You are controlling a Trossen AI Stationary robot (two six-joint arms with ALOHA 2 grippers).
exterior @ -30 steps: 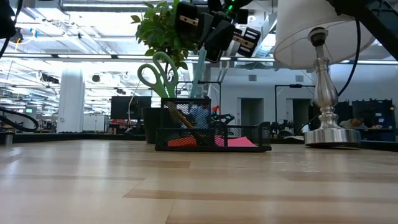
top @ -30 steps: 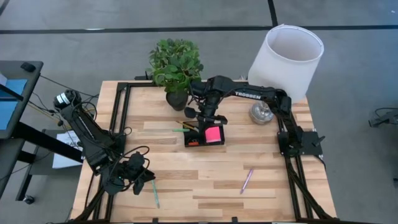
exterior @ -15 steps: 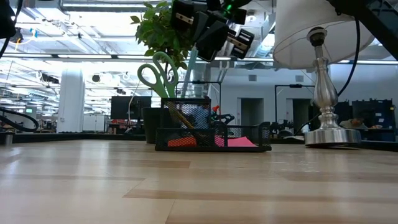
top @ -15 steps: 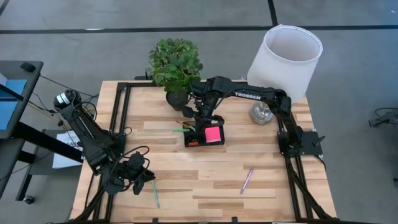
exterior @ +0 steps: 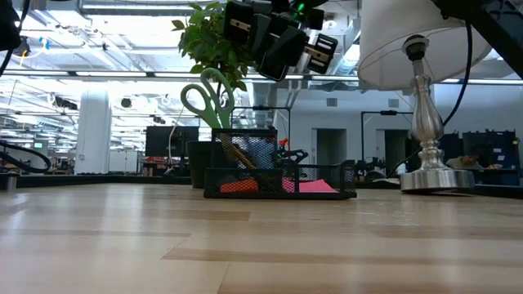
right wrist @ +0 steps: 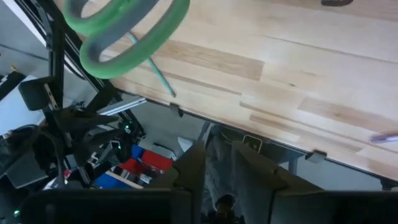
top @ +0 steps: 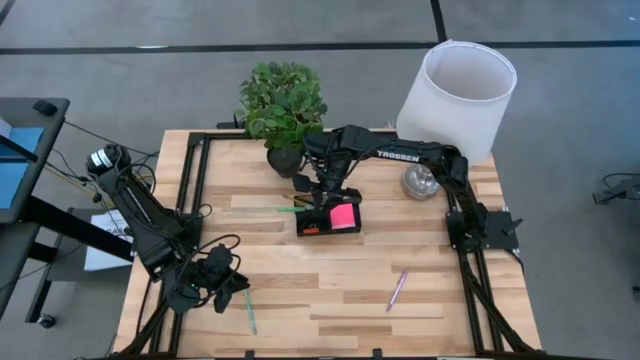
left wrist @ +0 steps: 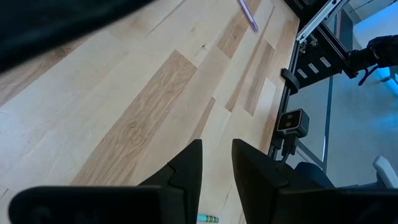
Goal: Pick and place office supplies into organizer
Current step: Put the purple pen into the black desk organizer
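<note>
Since a second ago the right arm has been shifting slightly toward the tabletop's far-left side above the organizer [top: 329, 217], and the teal pen seen under its pincer then is no longer showing there. Right now the right pincer [exterior: 282, 51] is hanging over the organizer's taller cup, its fingers standing a narrow gap apart and gripping nothing I can see. The organizer is sitting near the middle of the far edge, just in front of the plant [top: 282, 103], with the green-handled scissors [exterior: 204, 96] standing upright in the cup and the pink sticky-note pad [top: 342, 215] lying in the low tray. The left pincer [left wrist: 216, 163] is resting at the near-left corner, slightly parted and empty.

Two pens are waiting on bare wood: a pink one [top: 397, 289] toward the near-right, a teal one [top: 250, 312] beside the left arm.

Pulling away, the right pincer could be snagging the scissor loops and tipping the light tray.

Whether the dropped pen landed inside the cup is hard to make out through the mesh.
</note>
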